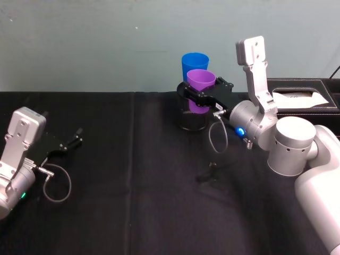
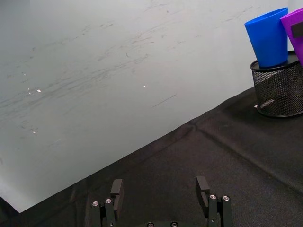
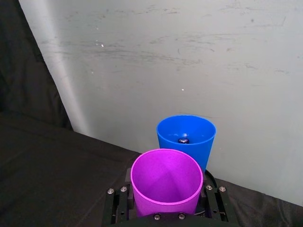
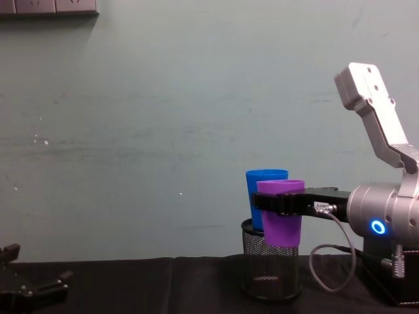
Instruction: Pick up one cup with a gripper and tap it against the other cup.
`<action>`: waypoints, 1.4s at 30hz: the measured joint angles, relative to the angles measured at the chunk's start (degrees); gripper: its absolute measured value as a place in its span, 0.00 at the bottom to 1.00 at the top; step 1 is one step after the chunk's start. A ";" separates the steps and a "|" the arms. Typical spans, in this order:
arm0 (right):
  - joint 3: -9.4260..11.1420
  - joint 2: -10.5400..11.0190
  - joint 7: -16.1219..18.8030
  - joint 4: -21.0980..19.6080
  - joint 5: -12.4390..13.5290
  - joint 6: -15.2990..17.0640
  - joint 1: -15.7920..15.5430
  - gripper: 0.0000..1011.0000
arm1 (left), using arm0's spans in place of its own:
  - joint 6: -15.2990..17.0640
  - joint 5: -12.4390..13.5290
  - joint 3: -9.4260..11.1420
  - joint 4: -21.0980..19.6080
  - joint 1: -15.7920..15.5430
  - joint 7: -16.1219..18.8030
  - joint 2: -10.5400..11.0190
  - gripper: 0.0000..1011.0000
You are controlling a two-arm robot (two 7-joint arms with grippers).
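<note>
Silver-grey right arm [image 1: 289,146], blue ring light [image 1: 241,130], looping grey cable [image 1: 217,139], black hand [image 1: 197,100].

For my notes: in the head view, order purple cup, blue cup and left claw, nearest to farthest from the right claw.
1. purple cup, held in the right claw.
2. blue cup, just behind it.
3. left claw, far to the left.

Pale green wall [image 4: 163,131], scuffed and scratched, with white plates [image 4: 55,6] up at its top edge. Desk [image 1: 133,212] covered in creased black cloth. Black tissue box [image 1: 303,95] at far right.
</note>
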 joint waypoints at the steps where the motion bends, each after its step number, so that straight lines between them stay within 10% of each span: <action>1: 0.00 0.00 0.00 0.00 0.00 0.00 0.00 0.73 | 0.00 0.00 0.00 0.00 0.00 0.00 0.00 0.99; 42: 0.00 0.00 0.01 0.00 0.00 0.00 0.00 0.73 | 0.00 0.00 0.00 0.00 0.00 0.00 0.00 0.99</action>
